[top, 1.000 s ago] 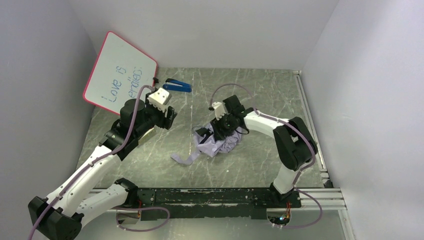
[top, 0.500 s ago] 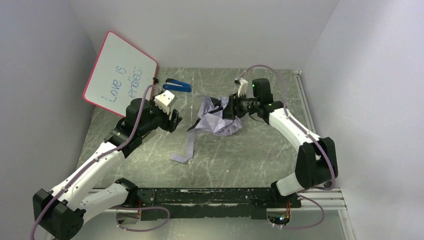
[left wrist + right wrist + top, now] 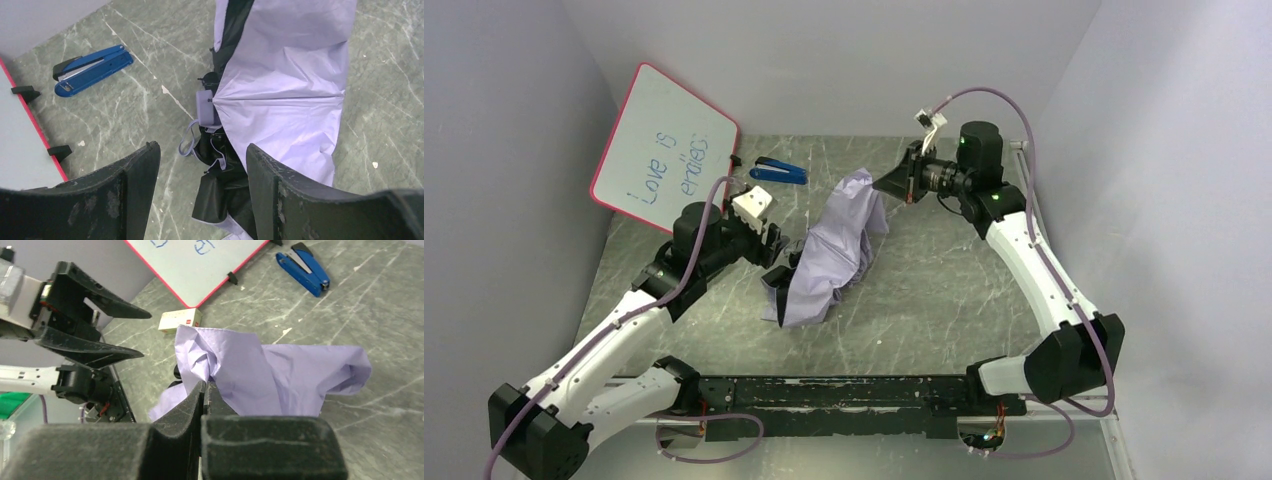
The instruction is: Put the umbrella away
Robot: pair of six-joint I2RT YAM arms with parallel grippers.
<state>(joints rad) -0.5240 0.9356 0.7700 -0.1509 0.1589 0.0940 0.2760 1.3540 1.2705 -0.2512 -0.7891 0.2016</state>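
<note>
A blue stapler lies beside the red-framed whiteboard.

right end effector pinching umbrella, blue stapler

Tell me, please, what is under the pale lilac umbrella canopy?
Black inner fabric, a small lilac handle and its wrist loop show below the lilac canopy; anything further beneath is covered.

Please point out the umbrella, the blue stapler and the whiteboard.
umbrella (image 3: 834, 250), top external view, lilac canopy fabric.
blue stapler (image 3: 95, 69), left wrist view, its blue body.
whiteboard (image 3: 664, 145), top external view, its white face.
</note>
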